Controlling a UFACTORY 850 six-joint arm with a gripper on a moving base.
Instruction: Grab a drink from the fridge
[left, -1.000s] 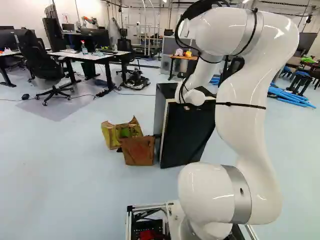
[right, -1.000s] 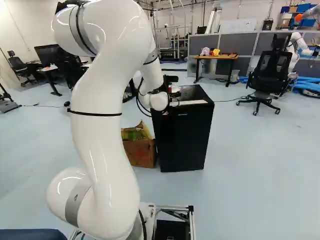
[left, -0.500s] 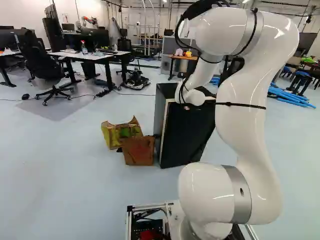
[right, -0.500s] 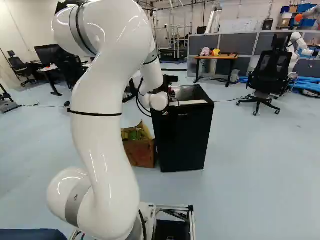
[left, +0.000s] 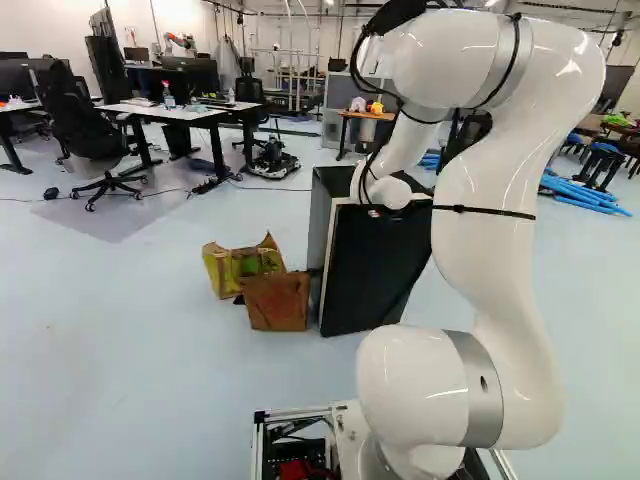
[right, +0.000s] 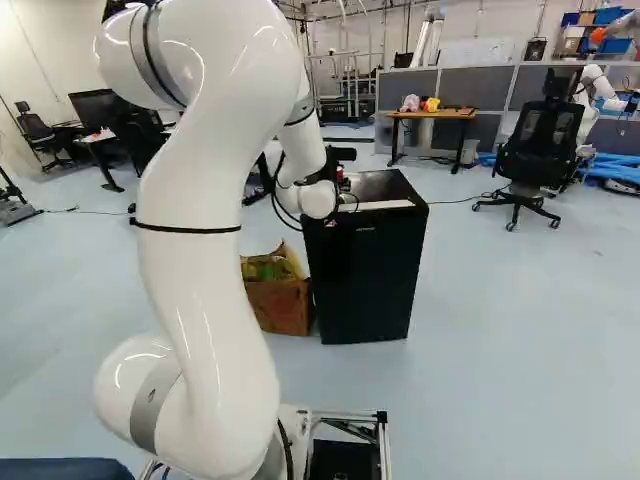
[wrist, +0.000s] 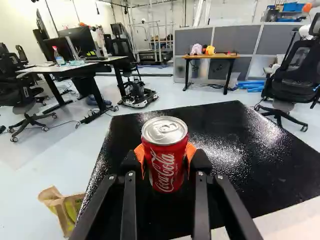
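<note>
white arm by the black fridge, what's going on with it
The white robot arm has a red drink can upright in its pincer, gripped from both sides. The can is over the top of the black fridge; whether it rests there or hangs just above, I can't tell. So the drink is in hand and not inside the fridge.

Arm's elbow (left: 555, 65) slightly farther back

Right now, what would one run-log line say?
gripper: shut on red can | red can: upright, over black fridge | can-fridge contact: cannot tell | brown box: beside fridge
</note>
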